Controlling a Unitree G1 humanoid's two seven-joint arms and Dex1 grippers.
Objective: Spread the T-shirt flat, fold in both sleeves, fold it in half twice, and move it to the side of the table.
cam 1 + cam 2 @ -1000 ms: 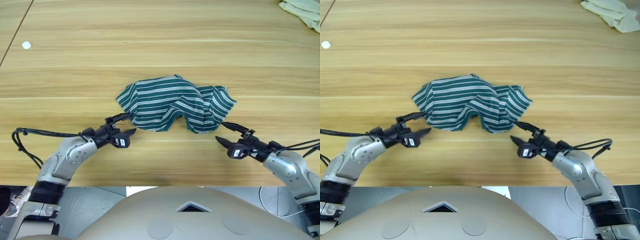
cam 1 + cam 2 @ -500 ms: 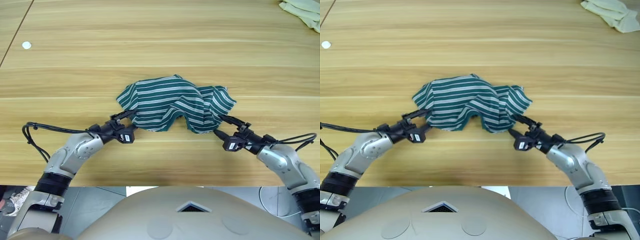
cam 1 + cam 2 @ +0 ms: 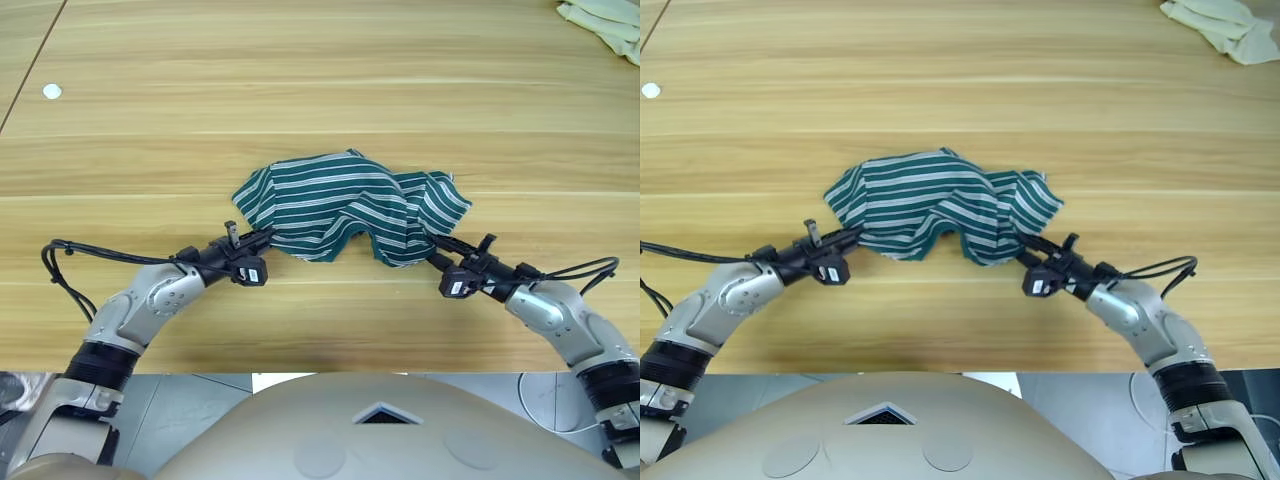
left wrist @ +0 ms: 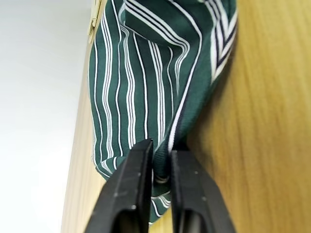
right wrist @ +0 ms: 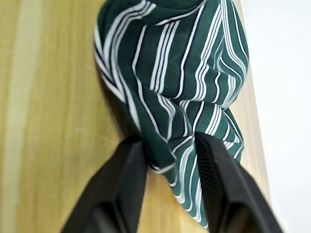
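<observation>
Wood table (image 3: 300, 60) | green-striped T-shirt (image 3: 340, 200) crumpled | left fingers (image 4: 131, 194) clamped, right fingers (image 5: 121, 184) closing on hem | cream cloth (image 3: 605, 22) far corner

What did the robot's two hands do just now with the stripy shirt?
Both arms slid forward to the T-shirt's near edge. The left gripper pinched its left corner; the right gripper began closing around a bunch of cloth on its right. The T-shirt stayed crumpled in place on the table, and the pale cloth far off did not move.
</observation>
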